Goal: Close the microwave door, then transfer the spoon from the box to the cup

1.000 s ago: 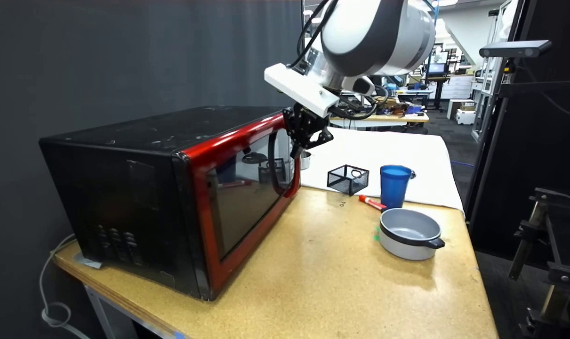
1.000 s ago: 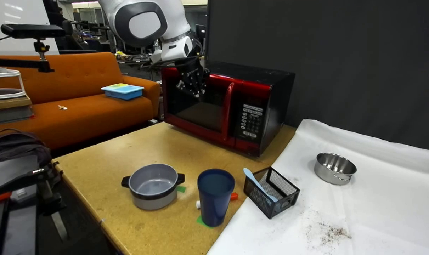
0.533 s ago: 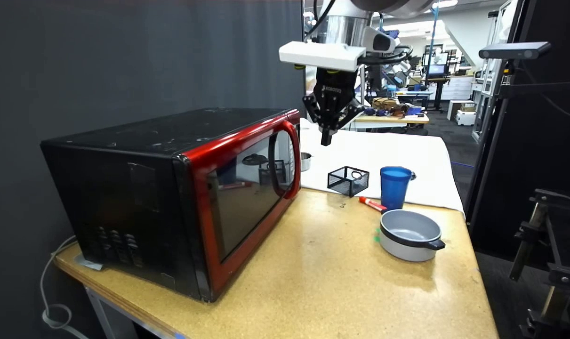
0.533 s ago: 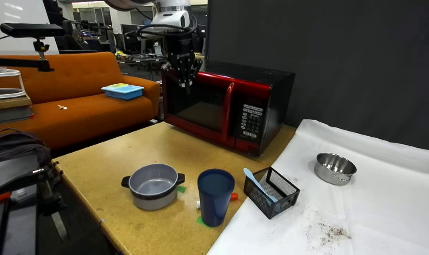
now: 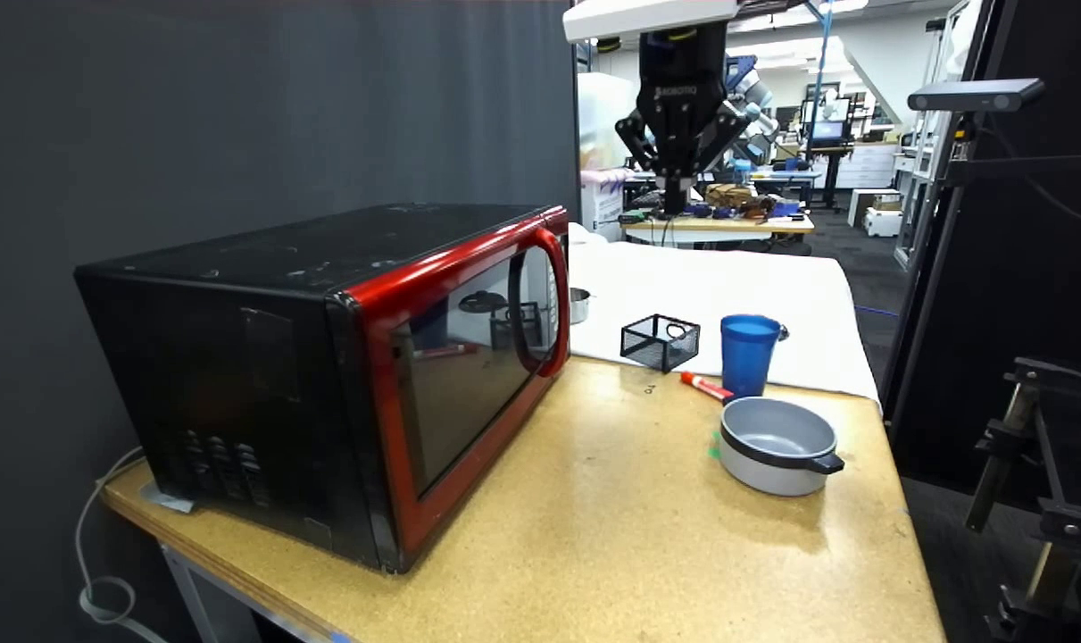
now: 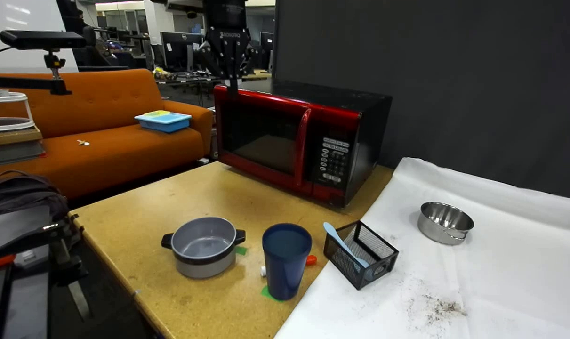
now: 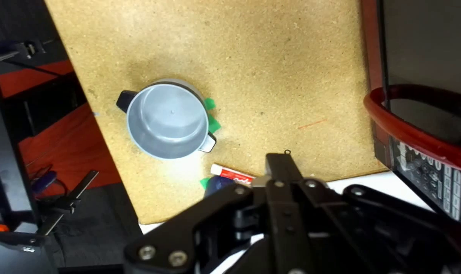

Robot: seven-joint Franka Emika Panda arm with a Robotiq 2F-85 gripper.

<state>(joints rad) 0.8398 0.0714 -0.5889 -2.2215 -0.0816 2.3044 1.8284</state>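
Observation:
The microwave door [image 5: 469, 393] is shut flush in both exterior views [image 6: 261, 141]; its red handle [image 7: 417, 133] shows in the wrist view. The small black wire box [image 5: 649, 346] stands on the white cloth, also in an exterior view [image 6: 370, 275]. A light blue spoon [image 6: 345, 245] leans inside it, handle end above the rim. The blue cup [image 5: 745, 357] stands upright beside the box [image 6: 287, 266]; only a dark bit of it [image 7: 217, 183] shows in the wrist view. My gripper [image 5: 674, 198] points down, fingers together and empty, high above the table and apart from everything [image 6: 233, 89] [image 7: 283, 163].
A grey pot with black handles [image 5: 777, 446] stands near the cup. A red and white marker [image 5: 705, 384] lies by the cup's base. A steel bowl [image 6: 445, 223] stands on the white cloth [image 6: 501, 282]. The black microwave body [image 5: 210, 357] fills one table side.
My gripper has risen and moved away from the front of the microwave door. It has turned from tilted to pointing straight down. The door, box, spoon and cup have not moved.

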